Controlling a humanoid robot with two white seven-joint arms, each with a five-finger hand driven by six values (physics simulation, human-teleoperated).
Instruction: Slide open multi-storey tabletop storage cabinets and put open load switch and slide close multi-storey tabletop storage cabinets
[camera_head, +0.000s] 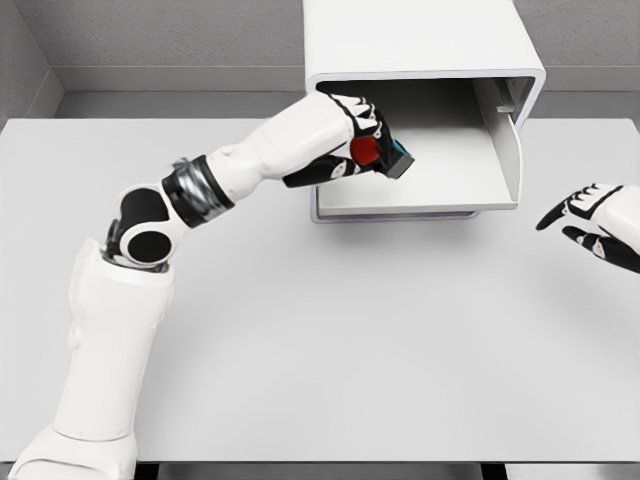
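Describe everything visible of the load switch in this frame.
The load switch is a small block, mostly hidden by the left hand gripping it. A red rounded part and a teal and dark body show. It is held off the surface, over the left edge of the open drawer of the white cabinet. Only the hand touches it.

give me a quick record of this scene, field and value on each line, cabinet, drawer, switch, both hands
cabinet: white storage cabinet at the table's far edge
drawer: drawer pulled out, open, nothing lying on its floor
switch: load switch with red and teal parts, held over the drawer's left edge
left hand: left hand gripping the switch
right hand: right hand at the right edge, fingers spread, holding nothing
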